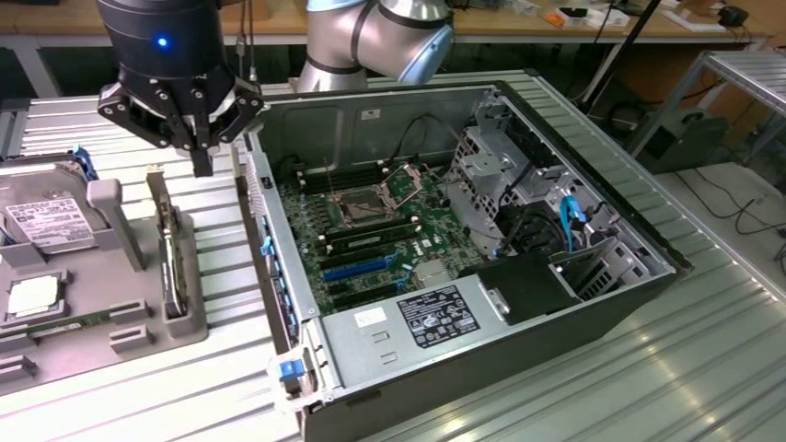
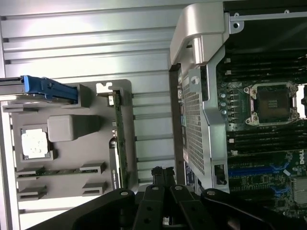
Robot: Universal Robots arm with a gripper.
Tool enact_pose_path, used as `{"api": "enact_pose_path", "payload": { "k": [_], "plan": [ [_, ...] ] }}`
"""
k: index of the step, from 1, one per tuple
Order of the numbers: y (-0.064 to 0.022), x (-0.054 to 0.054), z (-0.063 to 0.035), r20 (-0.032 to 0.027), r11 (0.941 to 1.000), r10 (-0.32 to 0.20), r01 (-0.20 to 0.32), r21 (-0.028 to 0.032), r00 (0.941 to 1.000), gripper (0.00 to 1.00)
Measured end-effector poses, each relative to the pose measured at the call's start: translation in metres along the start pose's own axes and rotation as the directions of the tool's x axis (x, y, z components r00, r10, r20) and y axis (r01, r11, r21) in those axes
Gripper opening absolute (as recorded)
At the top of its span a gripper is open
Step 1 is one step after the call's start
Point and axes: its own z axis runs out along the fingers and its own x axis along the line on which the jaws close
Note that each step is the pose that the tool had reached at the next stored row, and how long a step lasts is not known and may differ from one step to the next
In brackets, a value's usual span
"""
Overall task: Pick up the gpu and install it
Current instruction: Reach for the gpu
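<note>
The gpu (image 1: 168, 250) is a thin dark card standing on its long edge in a slot of the grey holder tray (image 1: 129, 324), at the exterior view's left. My gripper (image 1: 202, 164) hangs shut and empty above the card's far end, slightly toward the open computer case (image 1: 406, 230). From the wrist view the gpu (image 2: 120, 143) shows edge-on in the tray (image 2: 72, 96), and my closed gripper (image 2: 162, 172) sits between the card and the case wall (image 2: 192, 124).
A silver hard drive (image 1: 47, 224), a CPU chip (image 1: 31, 296) and a green memory stick (image 1: 62, 322) share the tray. The motherboard (image 1: 368, 230) lies exposed with blue slots (image 1: 356, 262). The case's side wall (image 1: 264, 239) rises close beside the tray.
</note>
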Motion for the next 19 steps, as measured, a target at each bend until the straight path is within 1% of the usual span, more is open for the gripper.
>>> {"api": "enact_pose_path", "payload": {
  "k": [12,15,19],
  "plan": [
    [-0.0017,0.021,0.0012,0.0,1.0,0.0,0.0,0.0,1.0,0.11],
    [-0.0019,0.024,0.0011,0.0,1.0,0.0,0.0,0.0001,1.0,0.11],
    [-0.002,0.025,0.0011,0.0,1.0,0.0,0.0,0.0,1.0,0.11]
  ]
}}
